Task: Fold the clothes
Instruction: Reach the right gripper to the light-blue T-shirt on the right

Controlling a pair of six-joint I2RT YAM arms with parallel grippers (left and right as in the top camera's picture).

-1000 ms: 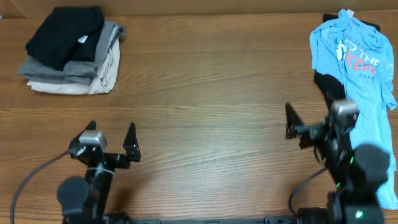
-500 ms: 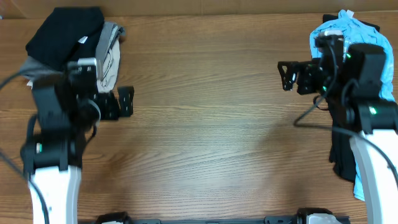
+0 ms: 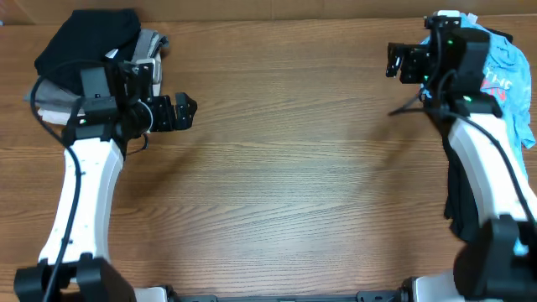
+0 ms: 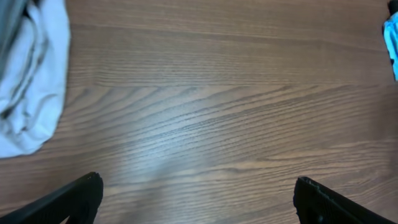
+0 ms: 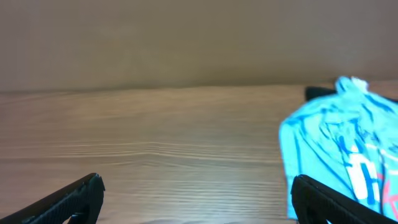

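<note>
**T-shirt (image 3: 513, 105) and black garment (image 3: 457, 205) lay loose at the right edge; both hands released**

Overhead: the light blue T-shirt was spread crumpled at the far right of the wooden surface (image 3: 294, 184), its lettering facing up. The black garment lay just beside and partly under it, on the side toward the middle of the surface, and the right arm covered part of both. The right hand (image 3: 401, 61) hovered above the surface near the T-shirt's far left corner, its fingers apart and holding nothing. Across the surface, the left hand (image 3: 178, 111) hung just right of the pile (image 3: 80, 38) of black, grey and beige garments at the far left corner. It was likewise spread wide and empty. The middle of the surface between the two arms was bare wood.

Left wrist: the two fingertips stood far apart at the bottom corners, with only wood grain between them. A pale fold of the pile (image 4: 31, 93) filled the left edge. A sliver of blue cloth showed at the right edge.

Right wrist: the fingertips again stood wide apart in the lower corners, gripping nothing. The T-shirt (image 5: 336, 149) lay bunched at the right, ahead of the right fingertip and apart from it. A strip of black cloth (image 5: 318, 92) showed behind it, and a plain tan wall ran along the back.
</note>
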